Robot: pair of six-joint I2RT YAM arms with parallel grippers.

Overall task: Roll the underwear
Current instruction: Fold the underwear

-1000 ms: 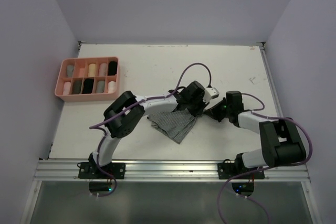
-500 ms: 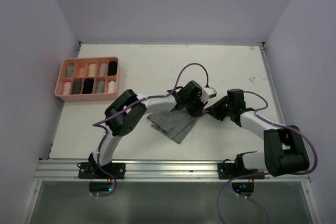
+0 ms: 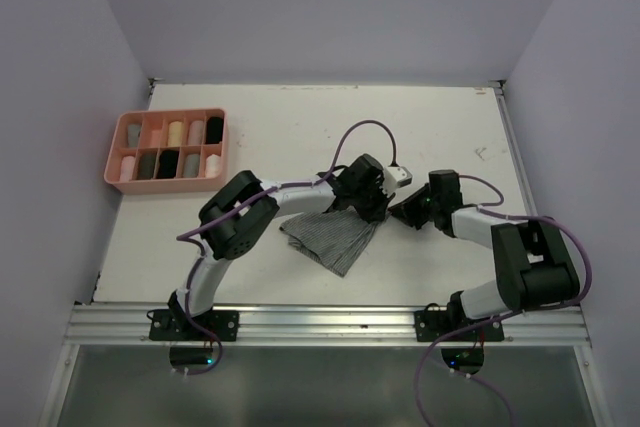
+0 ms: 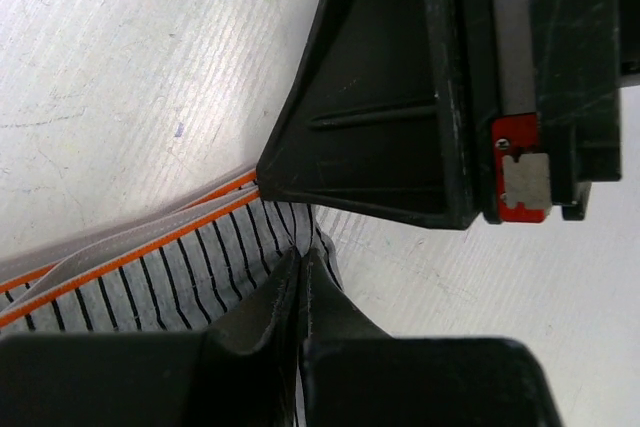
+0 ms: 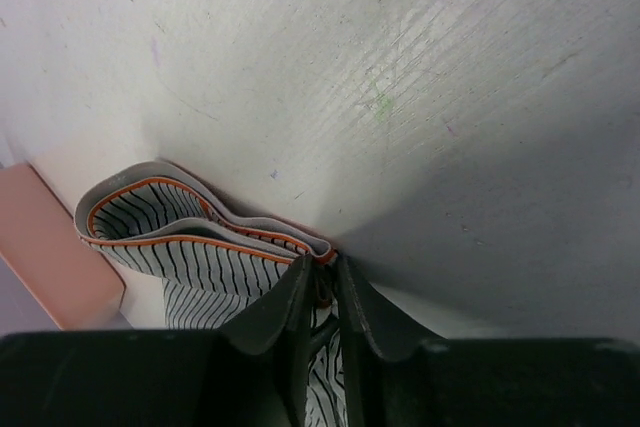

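At the middle of the tabletop [image 3: 300, 127], not far in from its near edge, lies the striped underwear [image 3: 330, 237]. It is 1 grey garment, loosely spread, with a point of cloth toward the near edge and its far right corner gathered where the 2 arms meet. The left gripper [image 3: 372, 209] has its jaws pressed together on that corner, and its wrist view shows striped cloth pinched at the fingertips. Touching it on the side toward the right edge, the right gripper [image 3: 398, 215] stands at a narrow gap with the orange-edged waistband [image 5: 200, 209] caught between its fingers. Both therefore grip the same corner. No roll has formed, so the step in hand seems to be taking hold and arranging the garment before rolling. The next move probably calls for drawing the cloth flat and straight, with the grips moved apart along the waistband, so that an even edge can be turned over. Farther off, by the left edge, sits the pink tray [image 3: 112, 152]; most of its 10 compartments hold rolled pieces.
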